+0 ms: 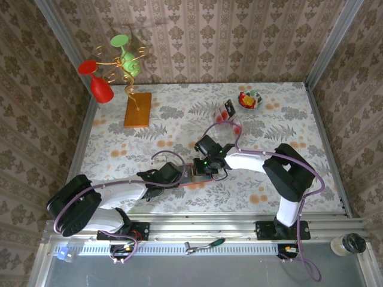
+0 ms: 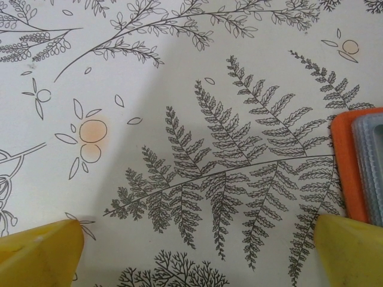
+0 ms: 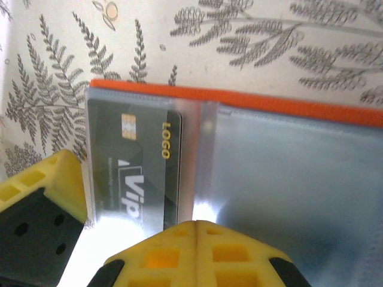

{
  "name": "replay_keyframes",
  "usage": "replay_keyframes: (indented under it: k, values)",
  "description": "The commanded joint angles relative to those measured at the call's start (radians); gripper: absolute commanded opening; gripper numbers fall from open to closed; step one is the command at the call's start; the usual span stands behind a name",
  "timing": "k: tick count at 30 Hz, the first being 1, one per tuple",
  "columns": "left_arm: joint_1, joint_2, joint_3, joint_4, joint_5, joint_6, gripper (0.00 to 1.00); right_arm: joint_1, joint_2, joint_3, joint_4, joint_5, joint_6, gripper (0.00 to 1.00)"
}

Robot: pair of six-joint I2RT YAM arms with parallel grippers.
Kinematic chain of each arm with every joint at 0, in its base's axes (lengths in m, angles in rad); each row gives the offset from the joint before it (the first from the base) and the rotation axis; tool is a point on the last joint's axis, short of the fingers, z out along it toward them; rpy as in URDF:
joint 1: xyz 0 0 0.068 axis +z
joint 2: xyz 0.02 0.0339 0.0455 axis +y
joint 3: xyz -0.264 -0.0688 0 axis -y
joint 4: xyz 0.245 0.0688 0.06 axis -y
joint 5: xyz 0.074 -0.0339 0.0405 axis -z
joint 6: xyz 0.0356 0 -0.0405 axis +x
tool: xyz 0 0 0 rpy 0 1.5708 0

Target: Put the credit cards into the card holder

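The card holder (image 1: 192, 174) lies open on the table between my two grippers, orange-red outside and grey-blue inside (image 3: 287, 167). A black credit card (image 3: 140, 167) marked "LOGO" and "Vip" sits under the clear sleeve of its left half. My right gripper (image 3: 196, 230) is shut, its yellow tips meeting just above the holder's middle fold with nothing visible between them. My left gripper (image 2: 197, 257) is open over bare tablecloth, and the holder's edge (image 2: 350, 161) lies just beyond its right fingertip (image 2: 353, 251). More credit cards (image 1: 226, 109) stand at the back.
A clear tray (image 1: 230, 119) holds the spare cards behind the right arm. A small bowl (image 1: 250, 100) with coloured bits sits at the back right. An orange-brown board (image 1: 137, 109) with a gold wire stand and red and green glasses stands at the back left.
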Motion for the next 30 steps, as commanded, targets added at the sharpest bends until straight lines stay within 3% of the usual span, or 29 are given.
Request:
replay_keyframes:
  k: [1, 30]
  values:
    - [0.005, -0.02, -0.007, -0.043, -0.01, -0.006, 1.0, -0.007, -0.002, 0.047, -0.042, 0.019, -0.026, 0.0]
    - [0.006, -0.01, 0.005, -0.037, -0.001, 0.004, 1.0, 0.014, 0.109, 0.121, -0.015, -0.029, -0.005, 0.0]
